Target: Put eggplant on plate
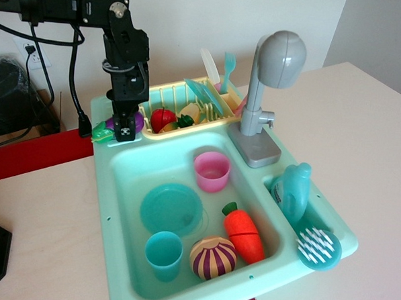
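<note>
The purple eggplant [137, 122] with its green cap lies on the back-left corner ledge of the toy sink [105, 185]. My gripper [125, 128] points straight down onto the eggplant's middle. Its front finger with a black-and-white marker covers the eggplant, so only the cap and the purple end show. The gap between the fingers is hidden, so I cannot tell whether they are closed on it. The round teal plate [170, 207] lies flat in the basin, in front of and to the right of the gripper.
In the basin are a pink cup [211, 170], a teal cup [163, 254], a striped onion [213, 257] and a carrot [243, 233]. A yellow rack [182, 109] with plates and toy food stands just right of the gripper. A grey faucet [267, 93] rises at the back right.
</note>
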You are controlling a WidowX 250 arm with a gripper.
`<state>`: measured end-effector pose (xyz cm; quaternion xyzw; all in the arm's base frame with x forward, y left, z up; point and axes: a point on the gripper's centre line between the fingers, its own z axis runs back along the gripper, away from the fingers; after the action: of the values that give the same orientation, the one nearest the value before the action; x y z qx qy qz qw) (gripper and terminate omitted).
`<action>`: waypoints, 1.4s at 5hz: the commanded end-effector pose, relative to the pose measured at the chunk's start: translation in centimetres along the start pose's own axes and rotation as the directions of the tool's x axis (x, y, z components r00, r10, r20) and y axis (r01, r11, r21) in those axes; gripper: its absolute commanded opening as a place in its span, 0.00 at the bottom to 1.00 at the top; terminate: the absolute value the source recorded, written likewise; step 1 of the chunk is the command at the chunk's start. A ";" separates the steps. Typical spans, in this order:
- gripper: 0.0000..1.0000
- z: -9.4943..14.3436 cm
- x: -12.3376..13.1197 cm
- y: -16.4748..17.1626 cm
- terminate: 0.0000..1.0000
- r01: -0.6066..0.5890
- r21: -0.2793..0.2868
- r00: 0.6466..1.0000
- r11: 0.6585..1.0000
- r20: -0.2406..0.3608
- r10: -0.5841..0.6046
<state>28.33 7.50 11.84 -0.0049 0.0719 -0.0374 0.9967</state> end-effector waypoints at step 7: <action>0.00 -1.9 4.7 -11.0 0.00 0.265 -0.023 0.963 0.964 0.068 -0.263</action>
<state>31.15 -3.60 8.08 -0.0287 0.0607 -0.1624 0.9844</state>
